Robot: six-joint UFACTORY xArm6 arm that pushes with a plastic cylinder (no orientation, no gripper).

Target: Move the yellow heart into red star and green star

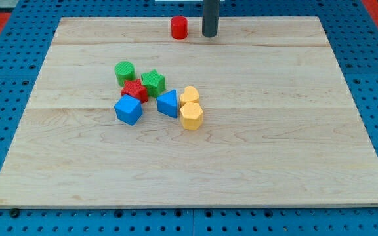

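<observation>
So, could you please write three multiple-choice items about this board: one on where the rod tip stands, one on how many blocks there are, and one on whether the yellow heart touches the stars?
1. Where is my tip?
A. at the view's top, right of the red cylinder
B. among the clustered blocks
C. at the view's bottom edge

2. How many blocks lie on the wooden board?
A. five
B. eight
C. nine

3. How does the yellow heart stand to the red star and green star?
A. pressed against both
B. apart from both, with the blue triangle lying between
C. stacked on top of them

Answers:
1 A, the rod ends beside the red cylinder, far from the cluster.
2 B, two red, two green, two blue and two yellow make eight.
3 B, a gap shows.
</observation>
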